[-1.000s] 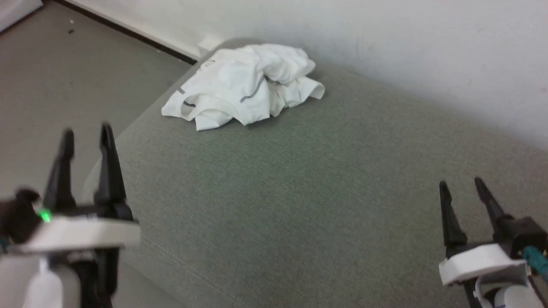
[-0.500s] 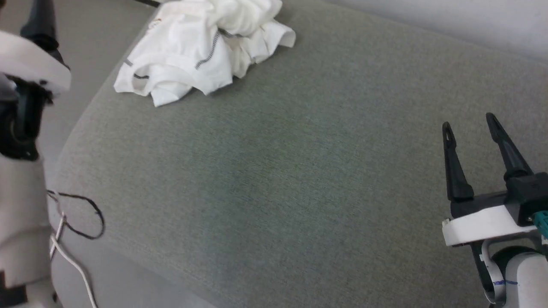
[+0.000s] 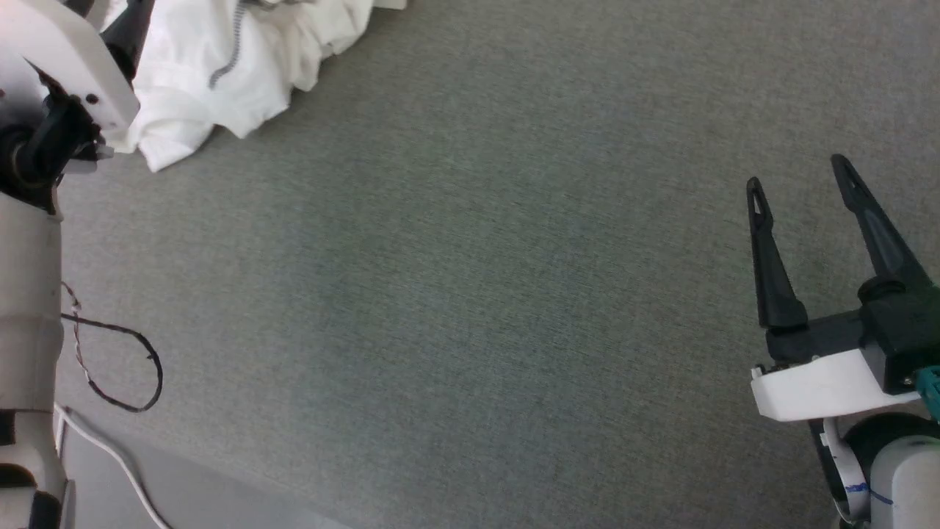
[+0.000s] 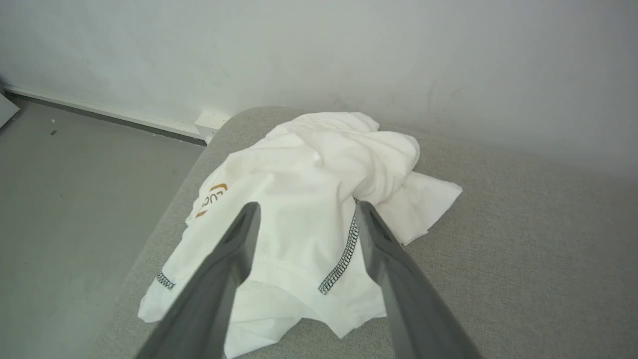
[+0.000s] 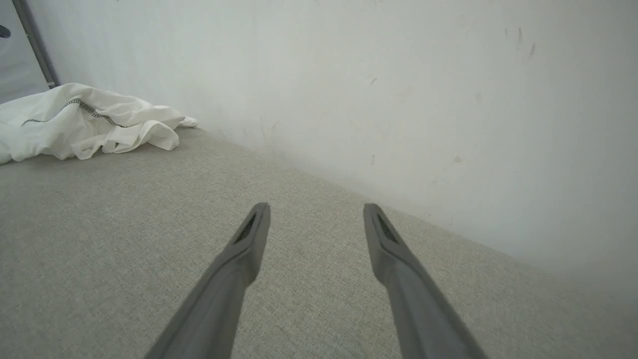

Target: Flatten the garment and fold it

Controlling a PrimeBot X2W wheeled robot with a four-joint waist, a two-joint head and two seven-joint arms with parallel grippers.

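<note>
White garment [image 4: 319,164] is lying bunched on the grey cushion [image 3: 470,294]; left gripper [image 4: 306,207], wide open and empty, is aiming at it, right gripper [image 3: 798,173] waiting open, empty.

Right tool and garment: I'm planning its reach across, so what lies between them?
Bare grey upholstery, nothing else, from the right tool to the garment; the head view shows it.

The crumpled white garment [image 3: 220,88] lies on the grey fabric bench [image 3: 477,257]. The left arm [image 3: 29,242] overlaps the garment's left edge. Well to the garment's lower right, the right gripper [image 3: 798,172] hovers with its fingers [image 3: 773,279] spread and nothing between them. Below the garment lies a black wire loop [image 3: 150,367].
</note>
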